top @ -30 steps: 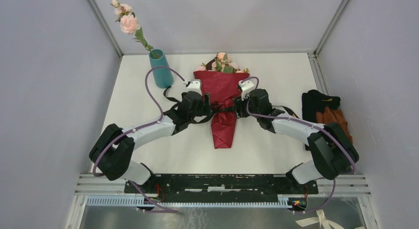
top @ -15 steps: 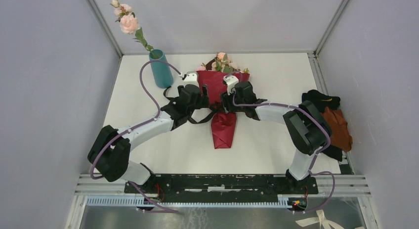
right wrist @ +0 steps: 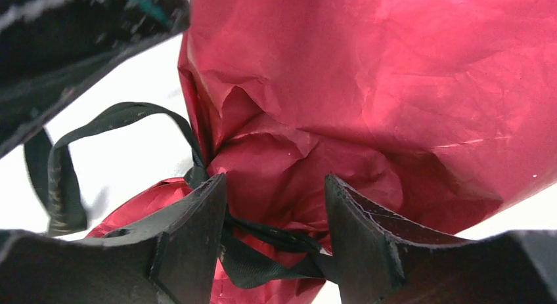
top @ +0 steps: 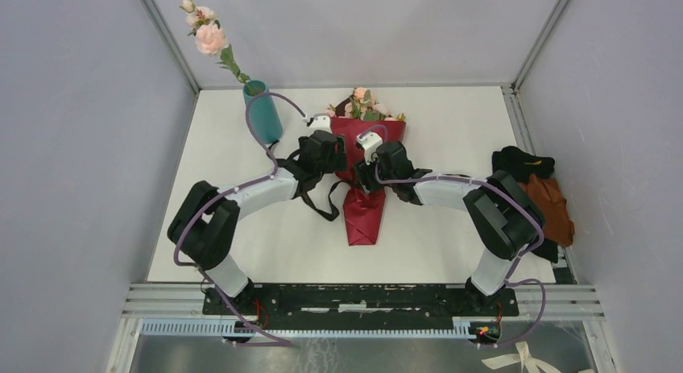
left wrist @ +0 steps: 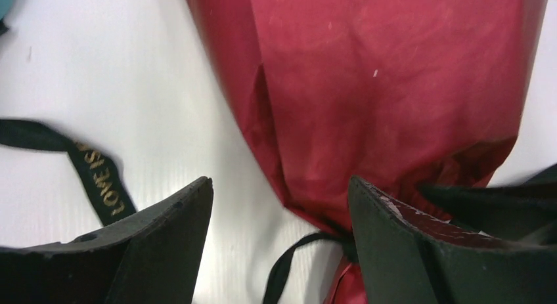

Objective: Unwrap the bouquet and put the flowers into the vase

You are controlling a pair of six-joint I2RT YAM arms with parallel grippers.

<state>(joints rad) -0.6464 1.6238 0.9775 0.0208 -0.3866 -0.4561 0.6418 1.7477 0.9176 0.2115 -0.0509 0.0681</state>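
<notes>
Middle of the tabletop (top: 451, 228): bouquet (top: 364, 216) lies flat, wrapped, ribbon (right wrist: 263, 251) around it.
Left hand (left wrist: 279, 186): open, over the paper's left edge.
Right hand (right wrist: 274, 179): open, fingers either side of the ribbon.
Vase (top: 263, 115): upper left, one flower (top: 211, 39) inside.

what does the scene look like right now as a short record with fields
bouquet: lying flat, red paper wrap on, flower heads toward the far wall
ribbon: black, tied round the wrap's neck, loose ends trailing left
vase: teal, upright, left of the bouquet, holds one pink rose
left gripper: open, at the wrap's left edge
right gripper: open, astride the tied neck
cloth pile: black and orange, far right side
</notes>
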